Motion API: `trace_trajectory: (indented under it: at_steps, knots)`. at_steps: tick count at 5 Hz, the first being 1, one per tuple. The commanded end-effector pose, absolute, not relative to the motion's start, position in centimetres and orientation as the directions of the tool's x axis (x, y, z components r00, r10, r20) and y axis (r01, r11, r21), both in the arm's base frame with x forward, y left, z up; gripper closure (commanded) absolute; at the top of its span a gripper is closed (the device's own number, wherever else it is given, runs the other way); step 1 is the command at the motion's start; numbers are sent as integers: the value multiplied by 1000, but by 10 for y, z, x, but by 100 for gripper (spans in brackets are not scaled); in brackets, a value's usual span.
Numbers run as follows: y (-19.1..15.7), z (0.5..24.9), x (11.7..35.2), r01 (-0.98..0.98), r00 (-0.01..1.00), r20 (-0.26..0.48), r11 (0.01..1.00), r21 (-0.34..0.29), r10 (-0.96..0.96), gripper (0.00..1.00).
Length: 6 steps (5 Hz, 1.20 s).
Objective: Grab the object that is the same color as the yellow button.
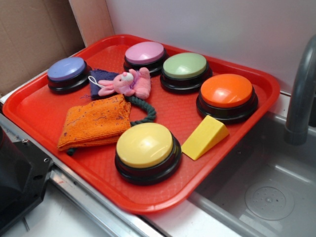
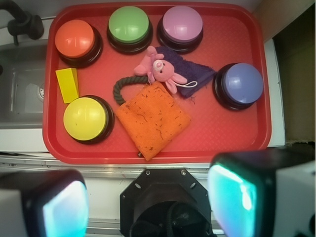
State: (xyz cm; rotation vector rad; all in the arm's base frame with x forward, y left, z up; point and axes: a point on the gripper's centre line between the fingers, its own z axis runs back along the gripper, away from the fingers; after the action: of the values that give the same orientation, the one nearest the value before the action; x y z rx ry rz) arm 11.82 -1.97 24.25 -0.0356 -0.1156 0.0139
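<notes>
Currently, the gripper is hovering high above the near edge of the red tray, with its two fingers standing wide apart at the bottom of the wrist view and nothing held between them. No part of the gripper is touching anything on the tray. The yellow wedge is lying flat on the tray floor just beside the yellow button, on the side facing the orange button, so that it is sitting between those two buttons and close to the tray edge nearest the sink. In the exterior view the wedge is resting with its thin end pointing toward the yellow button and its thick end toward the orange button; whether it is touching the yellow button's black base cannot be told. Other items are lying farther from the yellow button: an orange cloth just beside it, a pink plush toy beyond the cloth, and green, pink and blue buttons along the far and opposite sides. As a judgement, the task is standing at its start: the approach, descent and closing on the wedge are all remaining.
</notes>
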Motion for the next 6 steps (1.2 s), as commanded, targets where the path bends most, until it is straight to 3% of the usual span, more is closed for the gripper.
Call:
trace_trajectory:
  at_steps: [1,4,6]
  knots:
    - [-20,243,118,-12,993,115,999,-36,16,0]
    - [-73,198,163,5,985,171,996,-91,10,0]
    - [-109,147,197,1,982,185,990,-144,25,0]
